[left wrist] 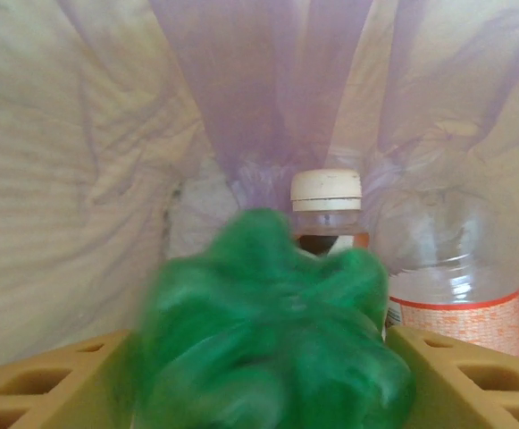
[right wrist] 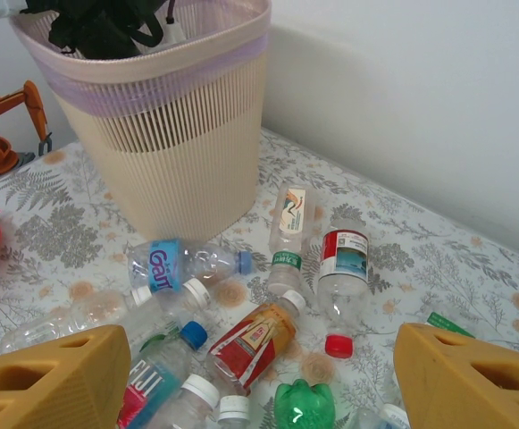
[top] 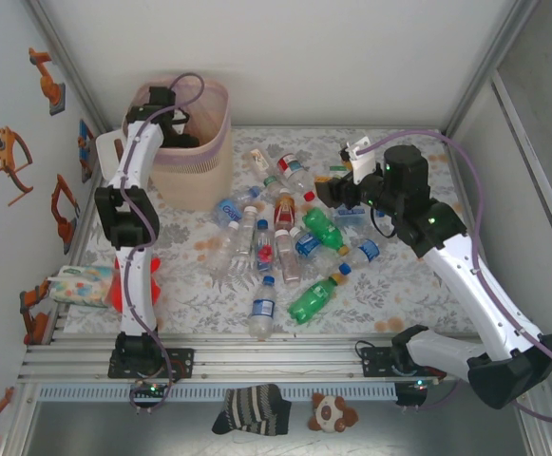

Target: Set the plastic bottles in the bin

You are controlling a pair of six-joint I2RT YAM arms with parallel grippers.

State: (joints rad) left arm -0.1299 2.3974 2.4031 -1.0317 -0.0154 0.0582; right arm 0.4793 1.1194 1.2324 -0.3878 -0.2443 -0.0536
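My left gripper (top: 174,133) hangs inside the beige bin (top: 199,176) with its pink bag. In the left wrist view its jaws (left wrist: 263,380) stand wide, and a blurred green bottle (left wrist: 268,340) lies loose between them. Below it in the bin are an amber bottle with a white cap (left wrist: 327,192) and a clear bottle with an orange label (left wrist: 460,286). Many plastic bottles (top: 285,237) lie scattered mid-table, a clear one (top: 314,299) with a blue label nearest. My right gripper (top: 331,190) hovers open (right wrist: 259,380) over a red-labelled bottle (right wrist: 255,338), a green bottle base (right wrist: 304,404) and a red-capped bottle (right wrist: 341,277), facing the bin (right wrist: 165,134).
A red plush toy (top: 119,285) and a tissue pack (top: 81,285) lie beside the left arm. Orange toy excavators (top: 9,157) hang on the left wall. A striped sock (top: 252,408) and a small plush (top: 333,411) lie below the rail. White walls close in the table.
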